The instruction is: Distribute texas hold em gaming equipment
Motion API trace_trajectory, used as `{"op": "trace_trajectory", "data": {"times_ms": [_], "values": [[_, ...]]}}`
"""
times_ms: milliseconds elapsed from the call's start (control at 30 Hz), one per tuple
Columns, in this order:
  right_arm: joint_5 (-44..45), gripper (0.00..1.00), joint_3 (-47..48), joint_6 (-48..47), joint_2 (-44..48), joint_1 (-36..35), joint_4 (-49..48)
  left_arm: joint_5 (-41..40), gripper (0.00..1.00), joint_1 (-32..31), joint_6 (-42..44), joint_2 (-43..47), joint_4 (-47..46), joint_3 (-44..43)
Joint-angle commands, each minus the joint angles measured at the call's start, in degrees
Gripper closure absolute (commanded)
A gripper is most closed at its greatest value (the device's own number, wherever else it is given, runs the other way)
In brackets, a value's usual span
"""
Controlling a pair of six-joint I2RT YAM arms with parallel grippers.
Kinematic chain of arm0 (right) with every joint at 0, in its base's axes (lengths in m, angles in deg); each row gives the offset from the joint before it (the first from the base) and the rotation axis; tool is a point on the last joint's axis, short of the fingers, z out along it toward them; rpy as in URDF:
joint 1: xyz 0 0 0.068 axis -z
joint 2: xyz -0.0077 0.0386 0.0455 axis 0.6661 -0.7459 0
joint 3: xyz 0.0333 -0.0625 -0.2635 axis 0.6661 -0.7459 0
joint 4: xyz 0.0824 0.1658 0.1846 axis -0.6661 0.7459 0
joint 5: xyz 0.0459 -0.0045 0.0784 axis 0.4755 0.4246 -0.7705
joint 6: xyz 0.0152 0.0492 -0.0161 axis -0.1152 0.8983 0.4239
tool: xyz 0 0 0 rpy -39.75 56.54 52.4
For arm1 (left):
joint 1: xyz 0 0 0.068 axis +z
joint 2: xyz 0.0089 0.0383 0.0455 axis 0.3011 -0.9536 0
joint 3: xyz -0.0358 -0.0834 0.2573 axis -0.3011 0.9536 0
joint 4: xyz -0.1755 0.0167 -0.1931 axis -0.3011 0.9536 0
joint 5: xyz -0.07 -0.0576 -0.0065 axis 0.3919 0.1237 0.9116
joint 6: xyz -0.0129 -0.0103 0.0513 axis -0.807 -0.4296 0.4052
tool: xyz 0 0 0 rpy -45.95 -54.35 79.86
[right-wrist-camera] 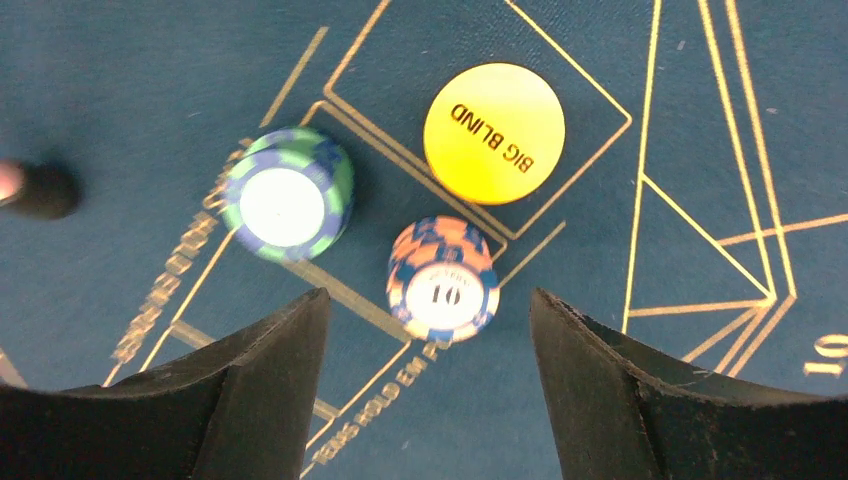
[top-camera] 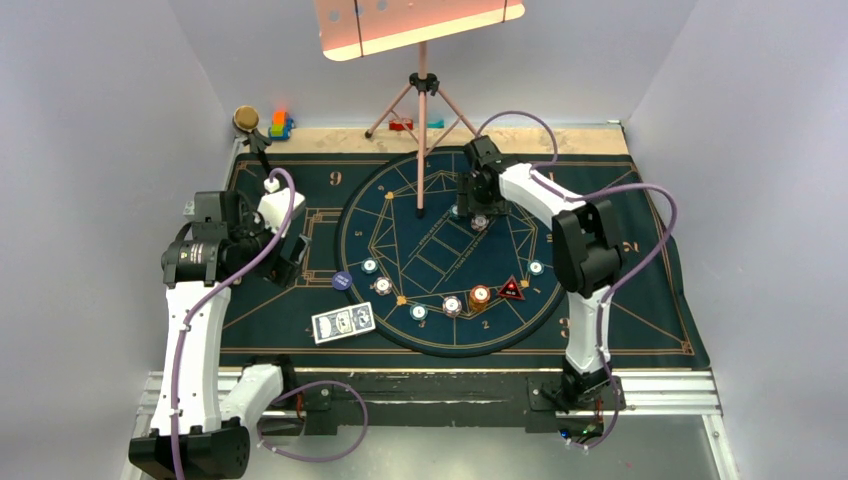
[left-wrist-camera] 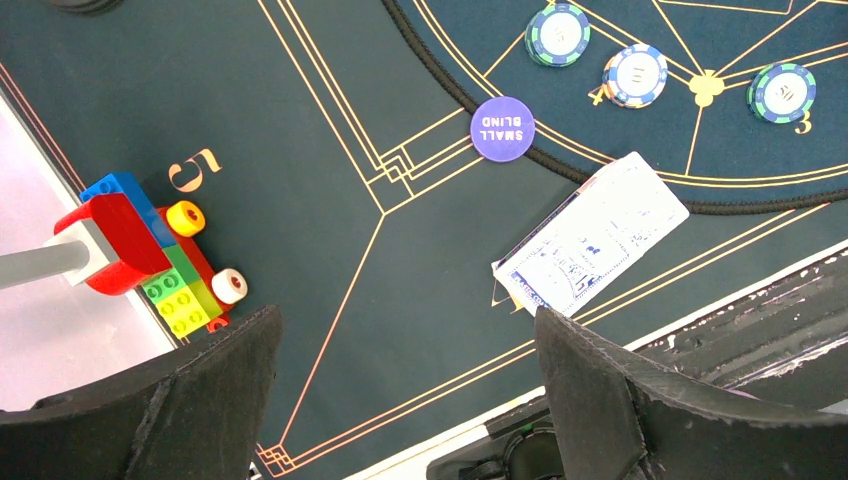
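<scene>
Black-fingered right gripper [top-camera: 479, 208], arm stretched to upper centre, hangs released over an orange chip [right-wrist-camera: 443, 280] beside the yellow disc [right-wrist-camera: 494, 133]; left gripper [left-wrist-camera: 407, 320], elbow folded at left, gapes empty near the cards [left-wrist-camera: 592, 233].

Plain pale grey-lilac walls [top-camera: 100, 120] close off left, back and right of frame. Tabletop carries a dark navy felt mat with gold line markings [top-camera: 650, 300], with a bare light wood strip [top-camera: 590, 140] along the far edge and a silver aluminium rail [top-camera: 670, 392] at the bottom. Top centre: glowing pink-orange flat panel [top-camera: 420, 22] above a thin pink tripod stand [top-camera: 422, 130].
</scene>
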Motion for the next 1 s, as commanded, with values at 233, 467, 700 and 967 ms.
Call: {"op": "trace_trajectory", "data": {"times_ms": [233,467,700,967], "values": [[0.24,0.18,-8.6,-2.72,22.08,-13.36,0.66,0.72,0.0,0.21,0.32,0.91,0.23,-0.31],[-3.31,0.11,-15.72,-5.49,22.75,-23.94,3.27,0.8,0.0,0.24,0.1,0.88,0.33,-0.79],[-1.26,0.07,-20.26,-4.31,20.65,-28.63,4.57,0.35,0.0,0.29,0.17,1.26,0.54,-0.55],[-1.22,0.09,-22.96,-4.97,18.76,-29.15,4.07,-0.09,0.0,0.24,0.36,1.59,0.65,-0.49]]}}
